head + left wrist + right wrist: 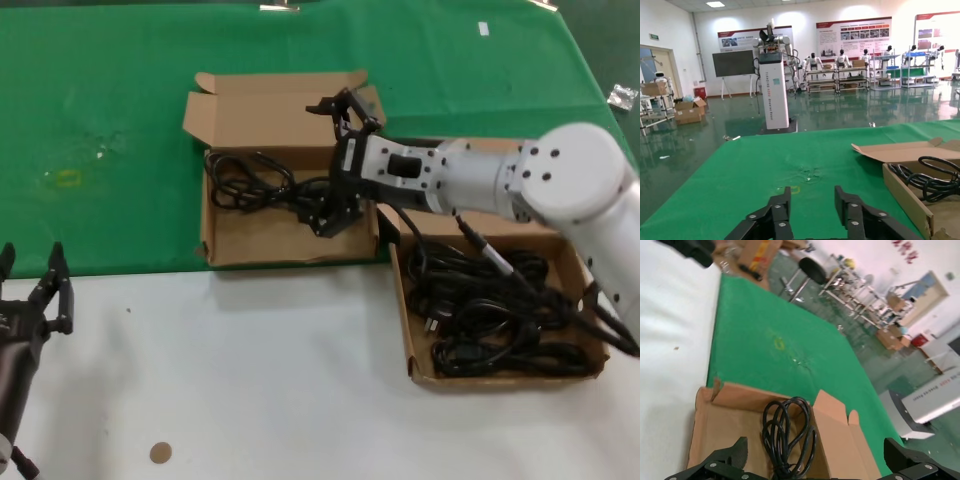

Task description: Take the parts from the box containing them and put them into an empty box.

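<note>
Left tool (pixel 35 285) parked at the near left edge of the white counter (pixel 280 380), fingers spread, gripping nothing; its wrist view looks out across the green cloth (pixel 765 180).

Near right: the box containing the parts (pixel 420 372), a shallow brown carton, holds a dense tangle of black power cords (pixel 500 320). The white right arm (pixel 560 180) reaches across above it toward the left.

Farther in, on the green cloth just beyond the white counter's edge: the second carton (pixel 225 240), lid (pixel 270 105) folded back with notched tabs at both corners. One looped black power cord (pixel 245 180) lies inside, at its left half; the same coil shows in the right wrist view (pixel 787 435). The two cartons sit just beside each other at the corner.

Right tool (pixel 338 160) is over the right side of the second carton, fingers spread wide, one toward the lid and one toward the near wall. Nothing pinched between them; cord end lies close beneath, contact cannot be told.
</note>
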Controlling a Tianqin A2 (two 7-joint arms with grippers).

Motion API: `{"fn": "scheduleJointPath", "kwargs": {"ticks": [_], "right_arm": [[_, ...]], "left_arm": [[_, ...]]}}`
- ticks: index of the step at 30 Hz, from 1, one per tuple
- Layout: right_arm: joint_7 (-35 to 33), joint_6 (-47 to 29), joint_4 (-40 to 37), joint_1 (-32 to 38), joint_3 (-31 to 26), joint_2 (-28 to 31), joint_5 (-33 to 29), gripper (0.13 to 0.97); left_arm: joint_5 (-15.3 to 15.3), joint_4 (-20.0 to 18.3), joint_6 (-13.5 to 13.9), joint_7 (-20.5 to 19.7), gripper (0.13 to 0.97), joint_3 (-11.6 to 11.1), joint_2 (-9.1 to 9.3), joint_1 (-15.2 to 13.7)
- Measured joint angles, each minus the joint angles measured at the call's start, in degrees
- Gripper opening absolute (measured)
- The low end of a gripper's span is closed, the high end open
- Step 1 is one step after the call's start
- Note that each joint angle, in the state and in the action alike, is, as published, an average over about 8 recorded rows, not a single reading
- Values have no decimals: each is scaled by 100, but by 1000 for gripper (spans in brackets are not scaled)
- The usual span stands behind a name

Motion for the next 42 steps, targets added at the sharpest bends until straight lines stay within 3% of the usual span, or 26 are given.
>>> {"fn": "scheduleJointPath", "kwargs": {"ticks": [11,19,23,31,42], "right_arm": [[245,687,624,-913,452,-2,408,964],[423,1188,1078,-1577,781,-3,706,966],[513,1440,1307,-1912,947,-4,856,966],[692,1941,1762,-2577,1276,-5,1154,966],[936,2627,2385,-3488,1727,-7,1561,966]], "left_arm": [[-1,0,0,0,460,0,0,0],[-1,0,0,0,684,0,0,0],[-1,0,0,1,684,0,0,0],[-2,0,0,2,849,0,0,0],[-2,0,0,3,946,0,0,0]]}}
